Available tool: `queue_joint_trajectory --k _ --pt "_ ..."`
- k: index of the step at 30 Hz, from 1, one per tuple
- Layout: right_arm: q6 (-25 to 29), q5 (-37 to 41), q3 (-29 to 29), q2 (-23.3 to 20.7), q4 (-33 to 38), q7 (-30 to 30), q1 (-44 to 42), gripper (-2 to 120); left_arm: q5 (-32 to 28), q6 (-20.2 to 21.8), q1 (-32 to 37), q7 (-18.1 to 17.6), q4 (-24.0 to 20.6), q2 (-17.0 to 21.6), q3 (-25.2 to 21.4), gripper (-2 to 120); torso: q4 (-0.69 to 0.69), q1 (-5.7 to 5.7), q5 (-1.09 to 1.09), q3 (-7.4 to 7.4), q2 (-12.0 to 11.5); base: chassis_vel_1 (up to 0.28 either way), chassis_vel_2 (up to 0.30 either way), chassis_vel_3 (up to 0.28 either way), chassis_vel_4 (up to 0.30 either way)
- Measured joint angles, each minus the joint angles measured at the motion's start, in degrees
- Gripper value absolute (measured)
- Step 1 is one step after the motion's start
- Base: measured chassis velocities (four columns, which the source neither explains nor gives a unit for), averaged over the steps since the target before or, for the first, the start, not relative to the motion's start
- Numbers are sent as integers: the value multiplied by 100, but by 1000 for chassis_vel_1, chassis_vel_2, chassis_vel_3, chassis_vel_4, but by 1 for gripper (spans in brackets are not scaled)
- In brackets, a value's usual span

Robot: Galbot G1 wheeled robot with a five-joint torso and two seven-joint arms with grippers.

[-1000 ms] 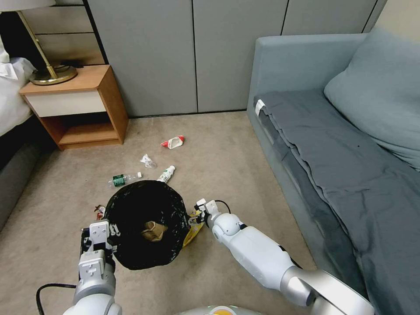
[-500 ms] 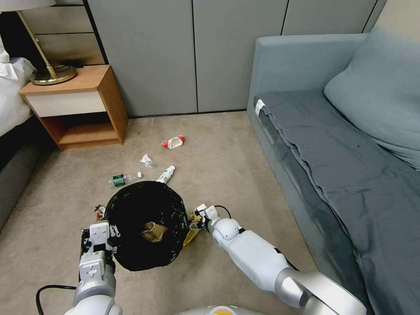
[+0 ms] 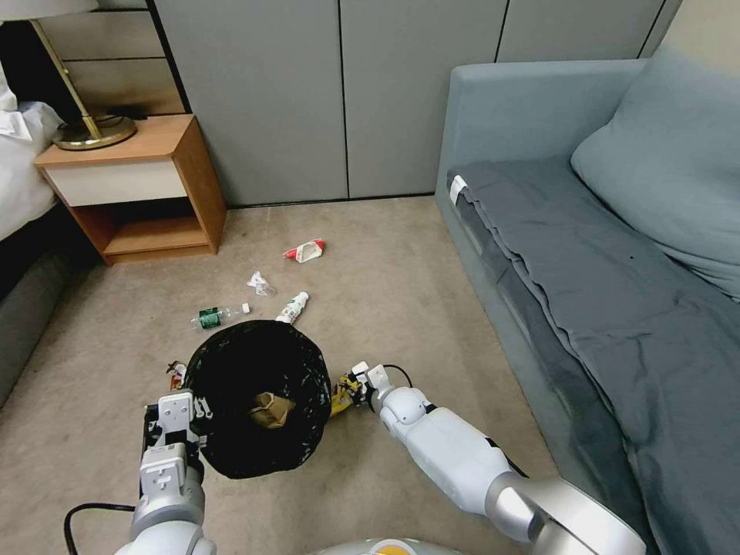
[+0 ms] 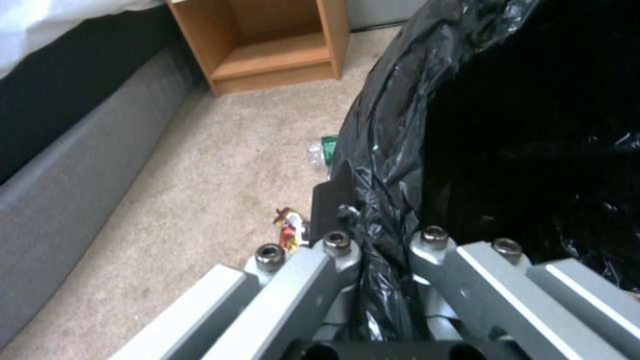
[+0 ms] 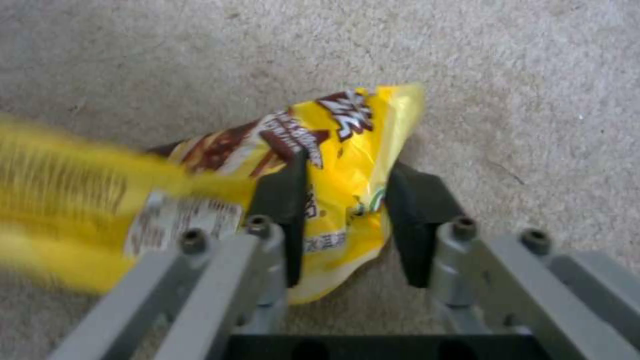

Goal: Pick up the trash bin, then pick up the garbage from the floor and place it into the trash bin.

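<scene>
You've got the trash bin clamped by the left gripper w/ 1 crumpled tan paper inside, right gripper closing on the yellow snack wrapper beside it; 4+ bits left on the floor.

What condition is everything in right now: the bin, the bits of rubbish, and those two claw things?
Bin: upright, lined with a black bag, crumpled tan paper inside.
Left gripper: shut on the bin's rim.
Right gripper: closing around the yellow wrapper, beside the bin.
Yellow wrapper: crumpled, between the fingers.
Green-label bottle: lying on the carpet.
White bottle: lying on its side.
Red-and-white packet: on the carpet, untouched.
</scene>
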Motion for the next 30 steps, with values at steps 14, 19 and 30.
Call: queue_joint_trajectory --k 14,19,30 --pt "36 -54 77 -83 -10 -31 -21 0 -2 -6 -33 4 21 6 8 1 0 0 -1 0 0 0 0 0 0" --pt "34 -56 132 -258 178 66 -62 0 -38 -5 -48 6 21 35 -23 1 -2 0 -5 1 0 0 0 0 0" --pt "188 -293 595 -777 891 221 -275 0 -162 30 -113 9 22 116 -62 1 -2 0 -2 1 0 0 0 0 0"
